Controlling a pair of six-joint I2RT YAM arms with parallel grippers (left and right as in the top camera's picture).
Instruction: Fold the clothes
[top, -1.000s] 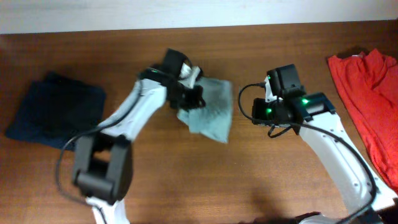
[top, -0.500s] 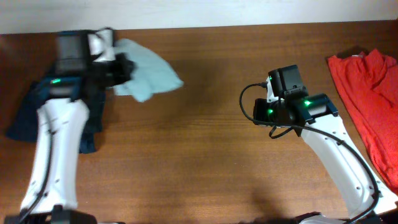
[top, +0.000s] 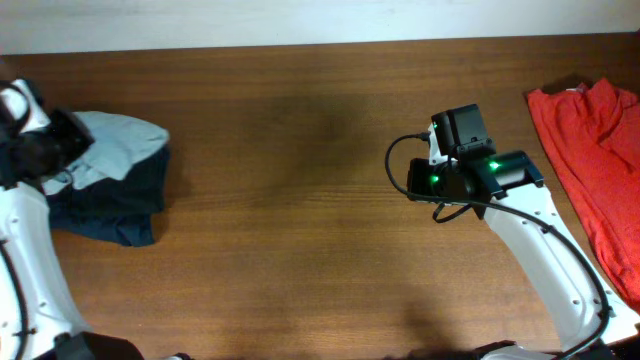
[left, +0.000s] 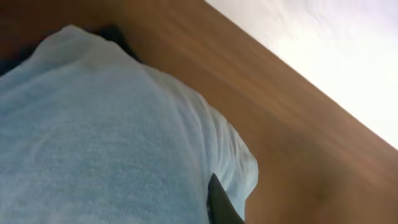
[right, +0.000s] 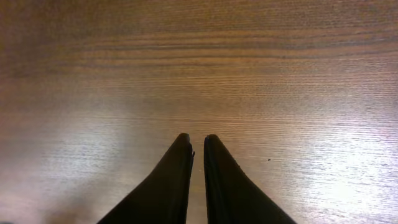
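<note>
Now stacking: thin pale blue-green garment (top: 115, 145) onto dark navy pile (top: 110, 212).
My left gripper (top: 68, 150) clamps it, release next; right gripper (right: 198, 146) closed, empty.

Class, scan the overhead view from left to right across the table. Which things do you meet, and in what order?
left end effector → pale blue-green garment → right end effector → red garment

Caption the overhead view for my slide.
The left arm grips the pale blue-green garment over the navy clothes; the right arm, jaws shut, hovers over the table, red garment far right.
</note>
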